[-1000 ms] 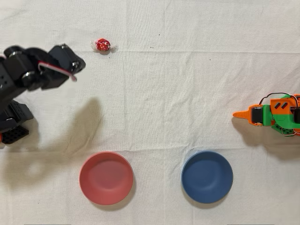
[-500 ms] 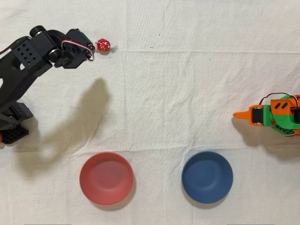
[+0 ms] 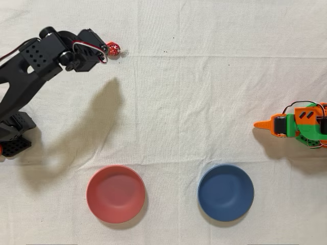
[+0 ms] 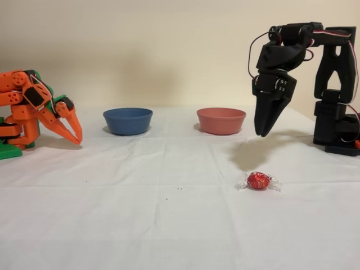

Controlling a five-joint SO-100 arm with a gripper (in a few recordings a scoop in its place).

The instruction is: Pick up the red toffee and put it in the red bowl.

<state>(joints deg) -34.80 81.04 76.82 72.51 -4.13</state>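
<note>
— Gripper (image 4: 264, 133) nearly closed, empty, hanging above red toffee (image 4: 259, 180) on cloth in fixed view.
— Overhead: overlapping toffee's edge, height hidden; red bowl (image 3: 116, 194) well apart.

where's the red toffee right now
The toffee lies on the cloth at upper left in the overhead view, just right of the black gripper; in the fixed view it sits below the raised gripper, in front of the red bowl.
</note>
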